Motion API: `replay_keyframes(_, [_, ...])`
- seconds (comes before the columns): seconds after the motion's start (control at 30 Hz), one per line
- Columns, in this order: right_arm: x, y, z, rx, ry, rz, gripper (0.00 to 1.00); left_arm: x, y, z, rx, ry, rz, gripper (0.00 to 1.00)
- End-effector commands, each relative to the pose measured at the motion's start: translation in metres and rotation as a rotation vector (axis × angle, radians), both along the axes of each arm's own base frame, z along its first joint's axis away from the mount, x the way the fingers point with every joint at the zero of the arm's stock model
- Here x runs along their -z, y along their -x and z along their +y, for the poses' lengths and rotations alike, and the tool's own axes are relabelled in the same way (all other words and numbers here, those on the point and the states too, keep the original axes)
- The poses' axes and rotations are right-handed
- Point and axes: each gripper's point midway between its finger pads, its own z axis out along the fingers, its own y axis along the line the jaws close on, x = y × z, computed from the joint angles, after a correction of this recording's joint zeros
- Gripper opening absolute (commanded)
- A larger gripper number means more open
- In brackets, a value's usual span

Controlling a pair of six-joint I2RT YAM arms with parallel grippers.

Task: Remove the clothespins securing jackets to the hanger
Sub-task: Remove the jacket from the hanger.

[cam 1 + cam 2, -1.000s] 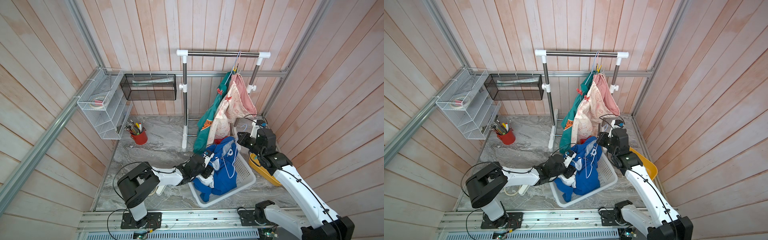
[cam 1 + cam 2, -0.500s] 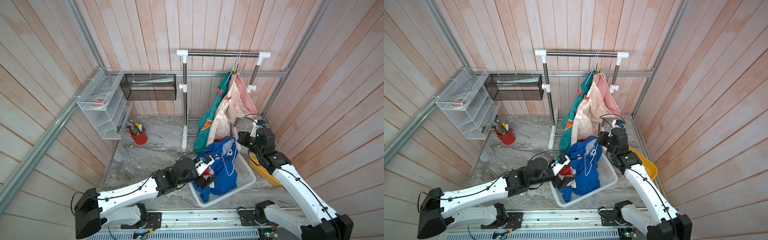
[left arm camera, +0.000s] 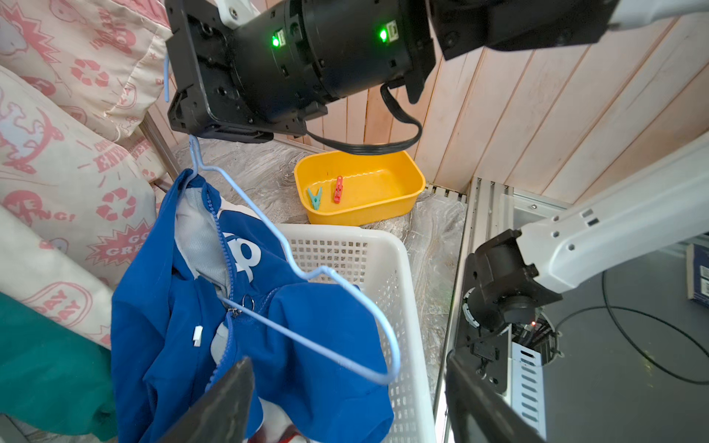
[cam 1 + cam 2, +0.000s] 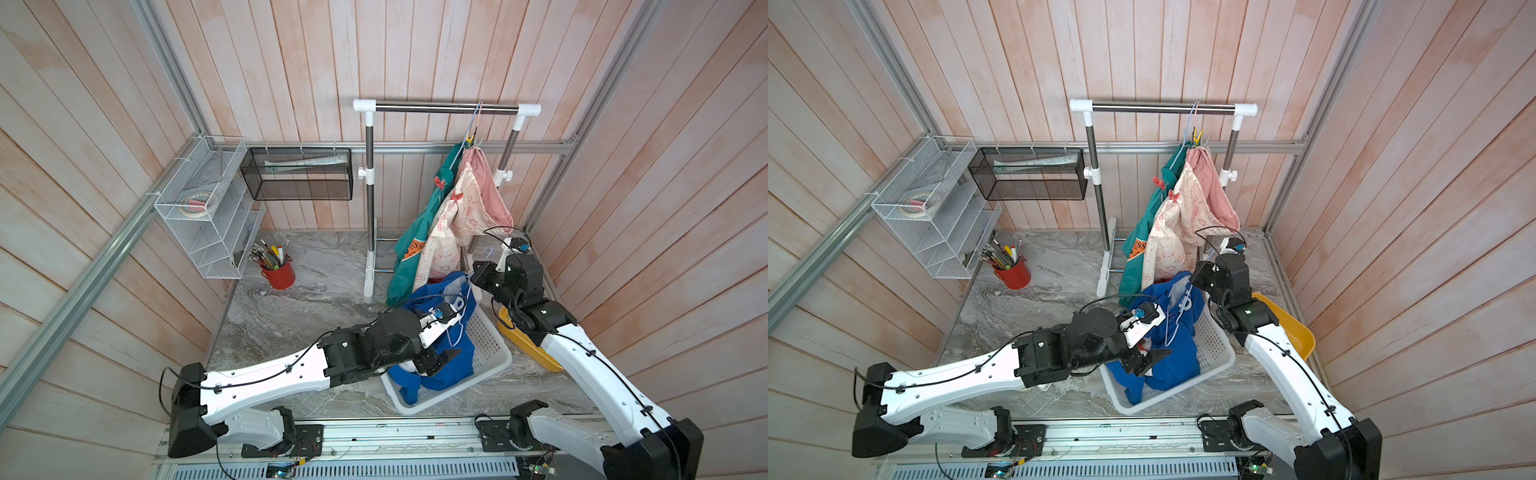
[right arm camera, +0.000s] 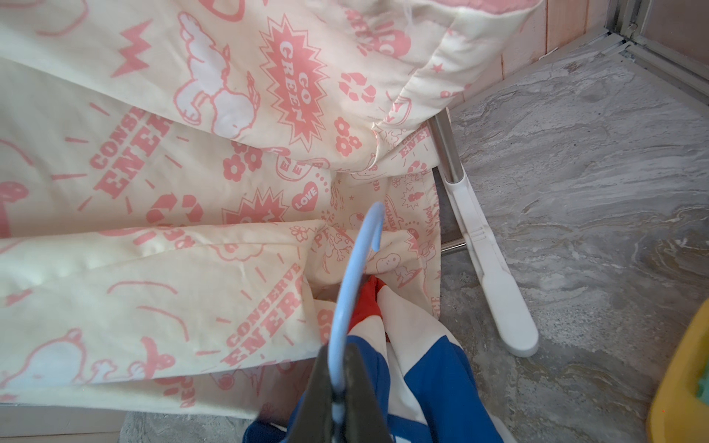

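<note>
1. Since a second ago, the left arm is swung out of its folded pose and stretched along the front. The left gripper (image 3: 345, 406) is backed off the blue jacket (image 3: 318, 333), with jaws spread wide and nothing pinched.
2. The right gripper (image 5: 341, 391) is kept clamped on the hook of the light-blue hanger (image 5: 351, 268). The blue jacket is dangled half off it over the white basket (image 4: 505, 361).
3. No pin is seen on the blue jacket. A red clothespin (image 3: 338, 189) and a teal peg (image 3: 315, 197) are parked in the yellow tub (image 3: 360, 220).
4. Two pins are left up on the rack (image 4: 444, 109): the first pin (image 4: 438, 181) on the teal jacket (image 4: 419, 220) and the second pin (image 4: 457, 194) on the cream jacket (image 4: 440, 249).
5. Best guess: the blue one is basically done. Next, the open jaws need to be closed on the light-blue hanger or the blue jacket just ahead, and the right gripper needs to let go.
</note>
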Motion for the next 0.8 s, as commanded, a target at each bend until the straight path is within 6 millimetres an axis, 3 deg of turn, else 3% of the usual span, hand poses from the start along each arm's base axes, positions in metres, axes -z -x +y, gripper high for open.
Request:
replay_keyframes(0.0, [-0.011, -0.003, -0.003, 0.03, 0.002, -0.019, 0.0, 0.006, -0.004, -0.005, -0.013, -0.045, -0.007, 0.77])
replay_keyframes(0.13, [-0.013, -0.001, -0.003, 0.031, 0.003, -0.023, 0.0, 0.012, -0.011, -0.014, -0.033, -0.072, -0.009, 0.63])
replay_keyframes(0.37, [-0.017, 0.004, 0.0, 0.015, 0.009, -0.038, 0.0, 0.02, -0.033, -0.014, -0.146, -0.115, -0.03, 0.06])
replay_keyframes(0.4, [-0.02, 0.006, 0.001, 0.01, 0.009, -0.049, 0.0, 0.021, -0.037, -0.011, -0.17, -0.125, -0.035, 0.0])
replay_keyframes(0.43, [-0.022, 0.008, 0.002, 0.003, 0.011, -0.058, 0.0, 0.02, -0.04, -0.007, -0.196, -0.13, -0.039, 0.0])
replay_keyframes(0.47, [-0.025, 0.01, 0.002, -0.007, 0.017, -0.07, 0.07, 0.019, -0.043, -0.003, -0.221, -0.133, -0.042, 0.0])
replay_keyframes(0.6, [-0.05, 0.024, -0.002, -0.037, 0.067, -0.13, 0.59, 0.012, -0.044, 0.017, -0.285, -0.084, -0.024, 0.0])
replay_keyframes(0.63, [-0.06, 0.028, -0.005, -0.039, 0.083, -0.148, 0.68, 0.012, -0.044, 0.023, -0.292, -0.063, -0.011, 0.0])
replay_keyframes(0.77, [-0.1, 0.046, -0.019, -0.023, 0.143, -0.212, 0.88, 0.001, -0.032, 0.039, -0.261, 0.029, 0.045, 0.0])
